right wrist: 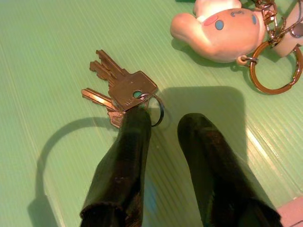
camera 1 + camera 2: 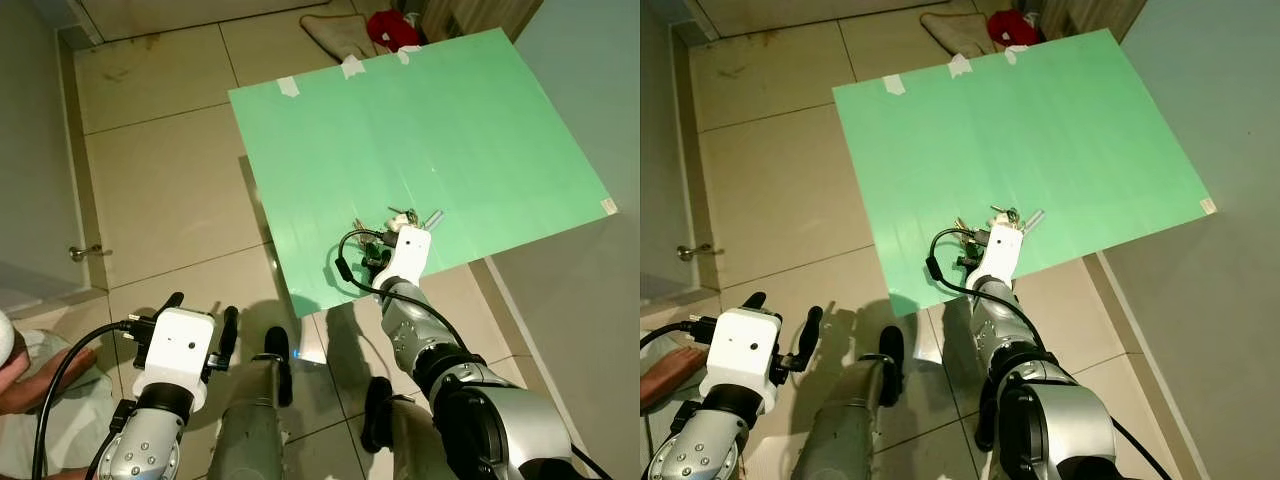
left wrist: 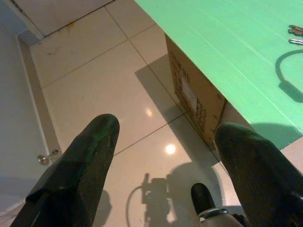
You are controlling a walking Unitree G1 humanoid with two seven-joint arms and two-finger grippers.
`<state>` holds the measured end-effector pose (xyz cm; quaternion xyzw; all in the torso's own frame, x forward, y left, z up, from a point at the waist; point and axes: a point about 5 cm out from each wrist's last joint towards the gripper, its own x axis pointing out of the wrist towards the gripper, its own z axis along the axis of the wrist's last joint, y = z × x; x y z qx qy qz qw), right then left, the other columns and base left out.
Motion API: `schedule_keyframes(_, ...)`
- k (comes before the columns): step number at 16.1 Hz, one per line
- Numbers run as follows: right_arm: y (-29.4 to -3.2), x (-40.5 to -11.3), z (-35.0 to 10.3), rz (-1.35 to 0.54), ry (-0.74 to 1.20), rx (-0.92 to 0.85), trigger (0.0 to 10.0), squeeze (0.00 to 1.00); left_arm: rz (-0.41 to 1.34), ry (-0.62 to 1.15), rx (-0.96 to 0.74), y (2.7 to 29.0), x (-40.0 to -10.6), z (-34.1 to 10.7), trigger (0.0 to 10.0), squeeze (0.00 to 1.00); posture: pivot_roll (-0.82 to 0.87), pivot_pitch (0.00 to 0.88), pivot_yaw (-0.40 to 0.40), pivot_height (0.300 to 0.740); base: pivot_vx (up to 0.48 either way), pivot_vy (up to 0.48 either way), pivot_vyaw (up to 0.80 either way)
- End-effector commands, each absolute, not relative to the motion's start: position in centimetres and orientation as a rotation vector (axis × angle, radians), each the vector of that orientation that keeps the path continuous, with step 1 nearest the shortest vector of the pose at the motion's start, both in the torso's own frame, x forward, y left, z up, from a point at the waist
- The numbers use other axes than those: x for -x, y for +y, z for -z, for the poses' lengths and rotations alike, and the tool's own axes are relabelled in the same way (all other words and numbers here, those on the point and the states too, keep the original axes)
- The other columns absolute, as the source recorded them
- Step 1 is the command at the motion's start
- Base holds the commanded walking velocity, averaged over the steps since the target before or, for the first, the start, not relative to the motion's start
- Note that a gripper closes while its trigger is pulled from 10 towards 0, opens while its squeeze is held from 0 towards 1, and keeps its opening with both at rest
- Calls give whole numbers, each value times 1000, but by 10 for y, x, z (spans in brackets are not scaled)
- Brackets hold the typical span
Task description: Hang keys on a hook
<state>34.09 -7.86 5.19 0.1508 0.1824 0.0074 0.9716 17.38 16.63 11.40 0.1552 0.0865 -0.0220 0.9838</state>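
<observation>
The keys (image 1: 118,90), brass and fanned on a thin ring, lie flat on the green sheet (image 2: 420,130) near its front edge. The right gripper (image 1: 163,120) is down at them, fingers narrowly parted, one tip touching the ring; whether it grips is unclear. Just beyond the keys lies a pale charm (image 1: 218,30) on its own ring, partly cut off. The sheet covers a cardboard box (image 3: 194,99). The left gripper (image 3: 163,137) hangs wide over the floor beside the box.
</observation>
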Motion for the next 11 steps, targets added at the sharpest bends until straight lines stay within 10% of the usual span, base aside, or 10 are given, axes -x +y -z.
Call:
schedule_keyframes(1, -62, -331, -42, -46, 425, -334, 0, 0, 49, 202, -320, 165, -169, -110, 10000, 0, 462, 455, -38, 740, 0, 0, 0)
schedule_keyframes(7, -60, -330, -43, -54, 414, -375, 0, 0, 52, 197, -323, 165, -170, -111, 10000, 0, 461, 445, -37, 740, 0, 0, 0)
schedule_keyframes(11, -60, -342, -62, -90, 294, -416, 0, 180, 48, 193, -320, 164, -173, -109, 10000, 0, 439, 438, -51, 740, 0, 0, 0)
